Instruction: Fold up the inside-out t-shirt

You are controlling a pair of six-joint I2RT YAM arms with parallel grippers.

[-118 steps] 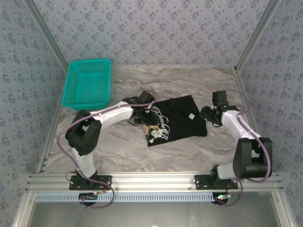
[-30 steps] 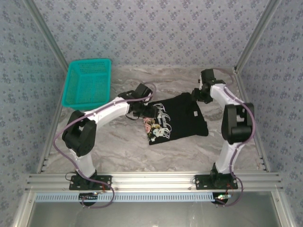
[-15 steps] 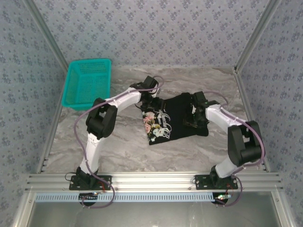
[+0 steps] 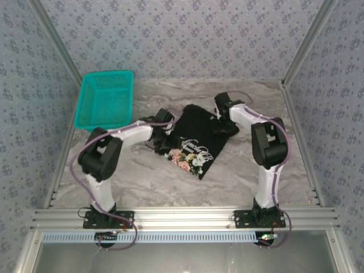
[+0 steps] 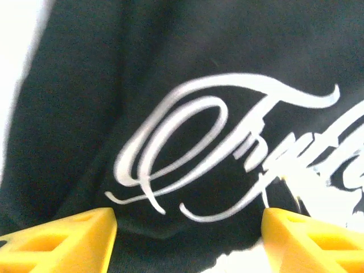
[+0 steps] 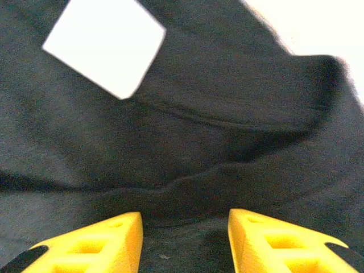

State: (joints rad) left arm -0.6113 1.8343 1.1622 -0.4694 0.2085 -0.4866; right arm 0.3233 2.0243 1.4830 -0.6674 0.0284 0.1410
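Two arms meet over the table [image 4: 142, 176], the inside-out t-shirt [image 4: 193, 128] between them: right of the left gripper [image 5: 189, 215], left of the right gripper [image 6: 185, 216], long axis running from the right one toward the bases (print up). Teal basket [image 4: 108, 74] sits well beyond the left gripper, no obstacle. Left fingers [image 5: 57, 239] spread wide over lettering [image 5: 227, 142]; right fingers [image 6: 284, 244] part-spread by a fold near the white label [image 6: 105, 48], pinching or not I cannot tell.
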